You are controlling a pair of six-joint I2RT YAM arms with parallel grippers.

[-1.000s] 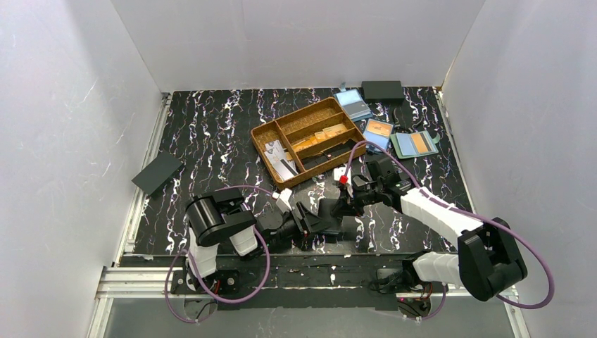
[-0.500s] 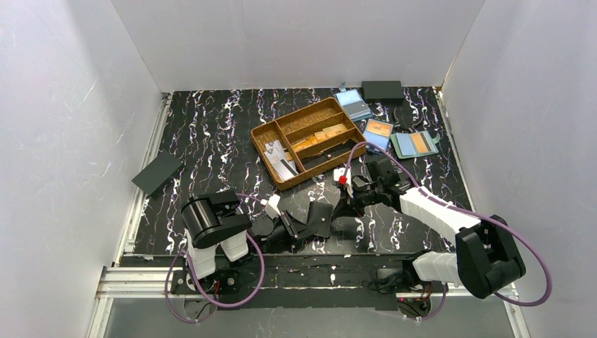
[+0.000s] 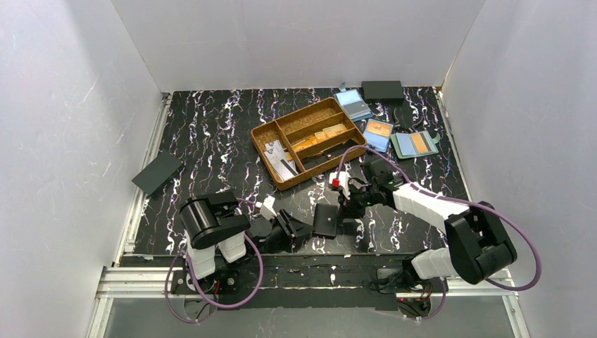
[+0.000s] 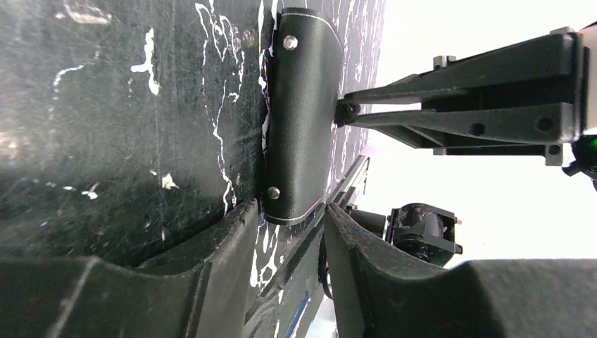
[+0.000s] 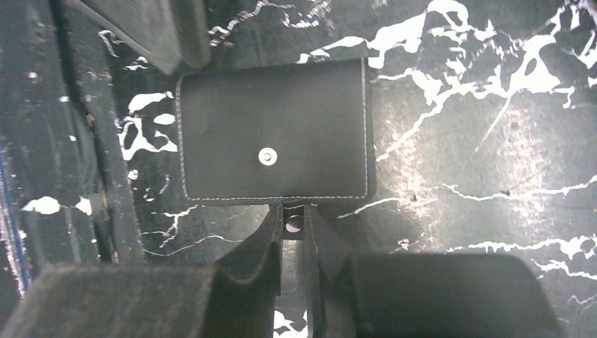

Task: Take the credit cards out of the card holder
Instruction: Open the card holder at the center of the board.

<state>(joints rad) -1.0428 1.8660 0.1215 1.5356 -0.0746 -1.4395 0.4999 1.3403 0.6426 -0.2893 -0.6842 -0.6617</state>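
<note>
Right gripper [image 5: 293, 215], nearly closed, pinches the snap tab [image 5: 293, 227] of the folded black card holder [image 5: 232, 134]; left gripper [image 4: 290, 210] clamps its left edge.

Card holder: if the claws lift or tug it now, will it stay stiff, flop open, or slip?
The card holder probably bends: it looks like soft stitched leather, bowed in the left wrist view. It seems light, since the right claw pinching only its snap tab likely suffices. Its smooth, sheeny face may slip.

Left claw [image 4: 288, 210] straddles card holder [image 4: 299, 120]; right claw [image 4: 343, 113] pinches its edge.
</note>
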